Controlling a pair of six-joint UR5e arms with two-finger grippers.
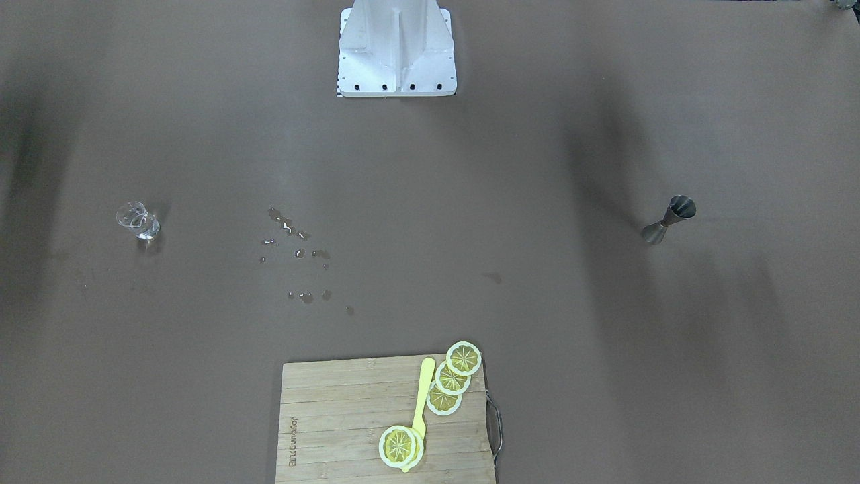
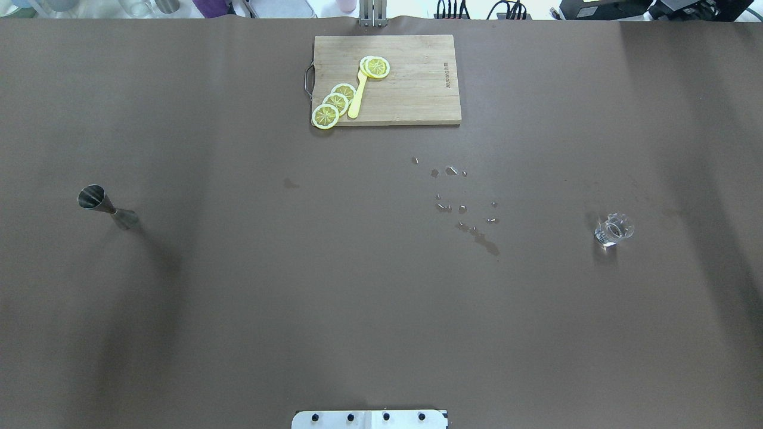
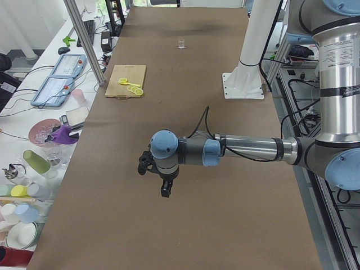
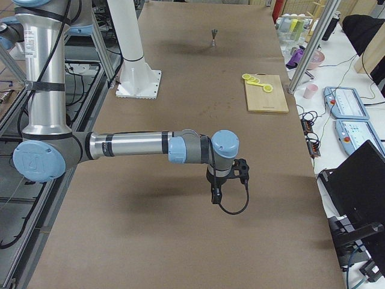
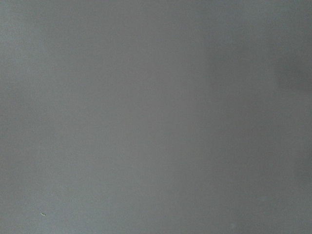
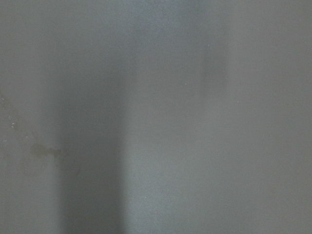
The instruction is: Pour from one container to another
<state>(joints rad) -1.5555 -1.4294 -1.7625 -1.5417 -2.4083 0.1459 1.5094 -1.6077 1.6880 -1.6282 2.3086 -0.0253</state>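
Note:
The grey steel jigger (image 2: 106, 207) stands upright on the brown table at the robot's left, also seen in the front view (image 1: 668, 220) and far off in the right side view (image 4: 213, 36). The small clear glass cup (image 2: 613, 230) stands upright at the robot's right (image 1: 138, 220), far off in the left side view (image 3: 180, 43). My left gripper (image 3: 163, 189) hangs above the table in the left side view only, and my right gripper (image 4: 215, 195) in the right side view only. For both I cannot tell open or shut. Both wrist views show bare table.
A wooden cutting board (image 2: 417, 89) with several lemon slices (image 2: 337, 102) and a yellow spoon (image 2: 358, 95) lies at the far middle edge. Spilled droplets (image 2: 471, 208) dot the table between the board and the cup. The robot's white base (image 1: 396, 50) stands at the near edge.

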